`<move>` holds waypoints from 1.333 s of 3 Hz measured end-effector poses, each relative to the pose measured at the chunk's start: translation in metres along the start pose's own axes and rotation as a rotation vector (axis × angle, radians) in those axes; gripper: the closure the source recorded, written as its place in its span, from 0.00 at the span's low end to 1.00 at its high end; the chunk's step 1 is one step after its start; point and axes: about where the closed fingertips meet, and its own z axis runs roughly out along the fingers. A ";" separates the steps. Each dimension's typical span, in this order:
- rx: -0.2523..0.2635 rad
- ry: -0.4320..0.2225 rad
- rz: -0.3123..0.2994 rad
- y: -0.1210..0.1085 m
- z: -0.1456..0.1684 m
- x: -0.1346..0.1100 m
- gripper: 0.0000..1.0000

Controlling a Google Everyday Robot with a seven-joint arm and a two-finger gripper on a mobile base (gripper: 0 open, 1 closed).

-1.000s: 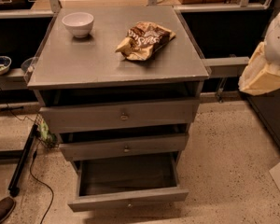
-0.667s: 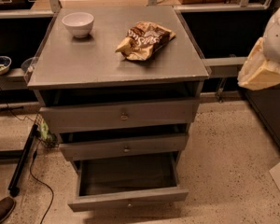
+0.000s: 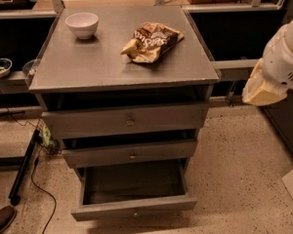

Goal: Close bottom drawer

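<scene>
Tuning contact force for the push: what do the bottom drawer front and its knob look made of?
Bottom drawer front: matte grey, likely painted wood or laminate; flat, no sheen. Knob: small, metallic-looking glint, though tiny. Gripper in view at right, away from the drawers.

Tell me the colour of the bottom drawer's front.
The bottom drawer front is grey, camera view; the end effector is in view.

Lab or workshop (speckled floor (image 3: 244,160), loose cable (image 3: 39,185), metal rails (image 3: 232,7))
</scene>
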 end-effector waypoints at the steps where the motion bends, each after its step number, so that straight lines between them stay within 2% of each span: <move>1: -0.031 0.016 0.004 -0.002 0.029 0.008 1.00; 2: -0.068 0.029 0.003 -0.009 0.061 0.012 1.00; 3: -0.064 0.027 0.001 -0.009 0.059 0.011 1.00; 4: -0.067 0.008 0.010 0.002 0.061 0.010 1.00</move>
